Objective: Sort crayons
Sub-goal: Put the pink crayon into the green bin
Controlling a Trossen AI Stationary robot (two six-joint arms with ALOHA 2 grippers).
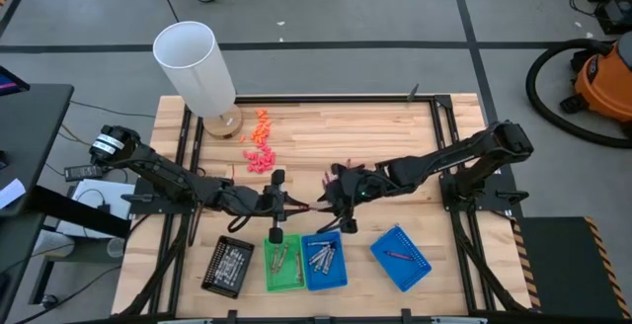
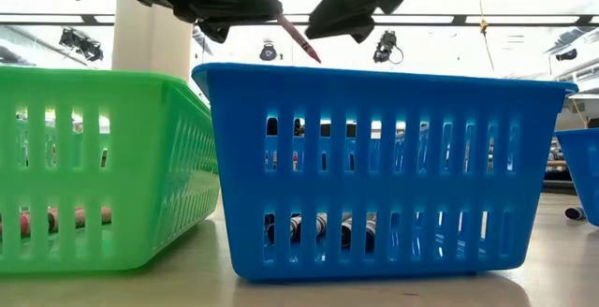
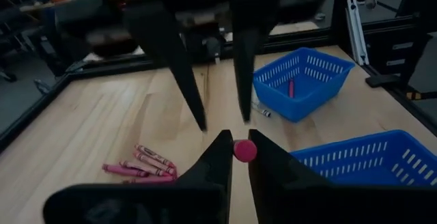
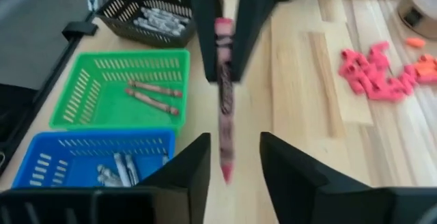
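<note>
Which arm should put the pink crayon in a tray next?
Left, most likely. The left gripper is shut on the pink crayon and carries it. The right gripper stands open, with a finger on either side of the crayon but not pinching it, so it would need a fresh grasp.

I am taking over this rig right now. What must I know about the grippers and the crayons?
Left gripper: shut on a magenta crayon, held in the air.
Right gripper: open, fingers on either side of that crayon.
Done: red-brown crayons in the green tray, silver-grey crayons in the blue tray beside it, one magenta in the separate blue tray.
Left: the held crayon and the loose magenta crayons on the table.
</note>
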